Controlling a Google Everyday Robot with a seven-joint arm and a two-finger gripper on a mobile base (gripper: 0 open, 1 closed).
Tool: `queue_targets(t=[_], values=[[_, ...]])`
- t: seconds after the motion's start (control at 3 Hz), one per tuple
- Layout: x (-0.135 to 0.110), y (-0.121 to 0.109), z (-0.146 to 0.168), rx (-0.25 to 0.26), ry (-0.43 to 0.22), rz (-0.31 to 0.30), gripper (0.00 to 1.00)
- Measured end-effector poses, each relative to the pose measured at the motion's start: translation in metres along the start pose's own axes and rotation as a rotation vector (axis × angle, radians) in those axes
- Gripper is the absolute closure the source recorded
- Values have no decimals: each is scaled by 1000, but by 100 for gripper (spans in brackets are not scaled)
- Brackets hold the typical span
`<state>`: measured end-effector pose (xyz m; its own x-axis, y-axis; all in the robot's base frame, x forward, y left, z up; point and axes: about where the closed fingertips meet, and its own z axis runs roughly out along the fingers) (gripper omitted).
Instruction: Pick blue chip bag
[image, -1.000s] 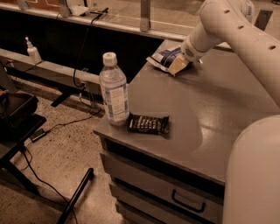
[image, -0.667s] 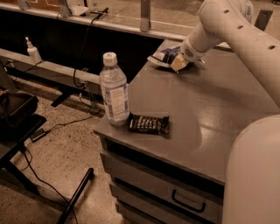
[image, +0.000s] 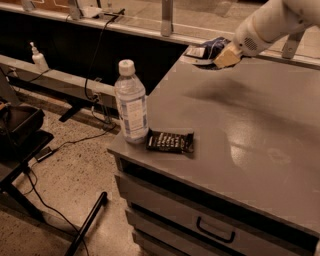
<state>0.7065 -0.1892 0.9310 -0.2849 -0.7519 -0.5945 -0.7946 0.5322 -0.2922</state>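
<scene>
The blue chip bag (image: 204, 51), crumpled blue foil with white patches, hangs at the cabinet top's far edge, just above the surface. My gripper (image: 224, 56) is at the bag's right side and shut on it, with a tan fingertip (image: 227, 58) showing against the foil. The white arm reaches in from the upper right. Part of the bag is hidden behind the gripper.
A clear water bottle (image: 131, 105) stands at the front left corner of the grey cabinet top (image: 250, 140). A flat dark candy-bar wrapper (image: 170, 142) lies beside it. Drawers with a handle (image: 215, 231) are below. A black stand (image: 20, 125) and cables are on the floor at left.
The gripper has risen and moved right with the blue chip bag, lifting it off the cabinet top. The view has not shifted. The bottle and wrapper have not moved.
</scene>
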Motion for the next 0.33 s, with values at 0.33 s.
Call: queue_targets(t=[0.33], values=[[8,9,-65,-7,-89,-44,100]])
